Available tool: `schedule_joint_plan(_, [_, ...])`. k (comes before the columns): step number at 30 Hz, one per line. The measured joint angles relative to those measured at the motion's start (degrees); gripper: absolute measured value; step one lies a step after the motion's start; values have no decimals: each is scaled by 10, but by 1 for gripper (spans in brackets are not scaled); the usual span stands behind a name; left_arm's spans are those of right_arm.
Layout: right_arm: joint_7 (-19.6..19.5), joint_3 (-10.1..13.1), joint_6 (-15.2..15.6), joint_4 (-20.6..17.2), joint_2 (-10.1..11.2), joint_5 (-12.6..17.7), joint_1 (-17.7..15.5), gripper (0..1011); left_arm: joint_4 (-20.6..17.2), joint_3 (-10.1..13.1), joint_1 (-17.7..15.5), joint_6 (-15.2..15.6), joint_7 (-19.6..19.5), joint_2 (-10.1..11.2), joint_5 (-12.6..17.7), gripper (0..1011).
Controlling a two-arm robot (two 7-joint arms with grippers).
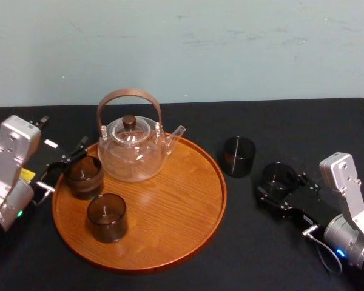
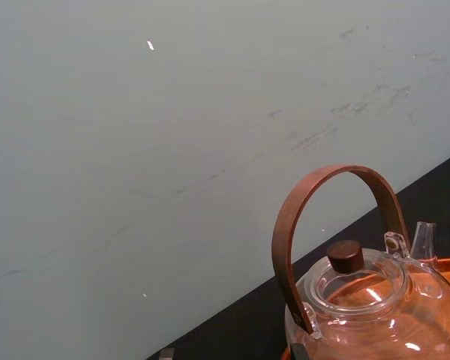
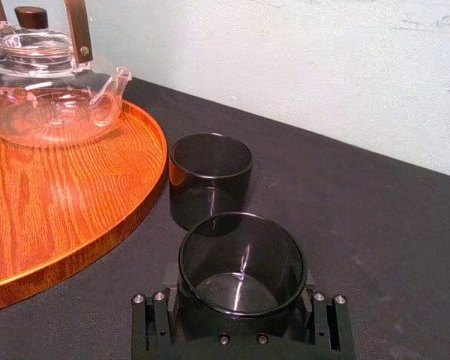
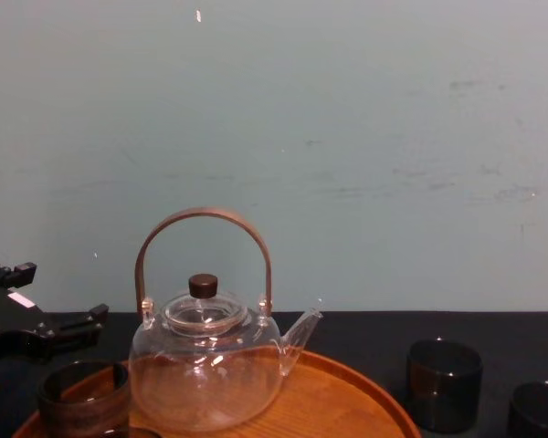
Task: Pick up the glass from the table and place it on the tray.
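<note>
Off to the right of the tray (image 1: pixel 170 206), over the black table (image 1: pixel 249 248), the right gripper (image 1: pixel 279 181) is clamping the glass (image 3: pixel 242 262), with one finger pressing against each side of its wall. The glass is a short, straight-sided cylinder of dark, smoky tint. It is see-through enough that light is glinting off its base, and it has a thin glossy rim and its open mouth facing up. It is sitting apart from the tray's rim, and I cannot tell whether its base is touching the table. A second glass (image 1: pixel 238 156) of the same kind is standing between it and the tray, near the rim. On the tray a clear teapot (image 1: pixel 133 148) with a curved brown handle is standing at the back. A third glass (image 1: pixel 83 176) is sitting by the left rim and a fourth glass (image 1: pixel 107 217) nearer the front. The left gripper (image 1: pixel 64 165) is hovering at the tray's left edge, fingers apart, just beside the third glass.
</note>
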Motion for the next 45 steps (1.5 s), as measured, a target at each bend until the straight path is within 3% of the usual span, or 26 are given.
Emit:
schedule_joint_plan(20, [2, 1, 0, 1, -1, 0, 0, 917, 0, 0, 0, 0, 0, 0, 0, 1002])
schedule_joint_plan(25, [11, 6, -3, -4, 1, -11, -1, 916, 0, 0, 0, 0, 0, 0, 0, 1001])
schedule_joint_plan(37, [18, 17, 2, -92, 9, -39, -36, 917, 0, 0, 0, 0, 0, 0, 0, 1001])
schedule_joint_plan(45, [41, 7, 4, -129, 0, -49, -48, 917, 0, 0, 0, 0, 0, 0, 0, 1001])
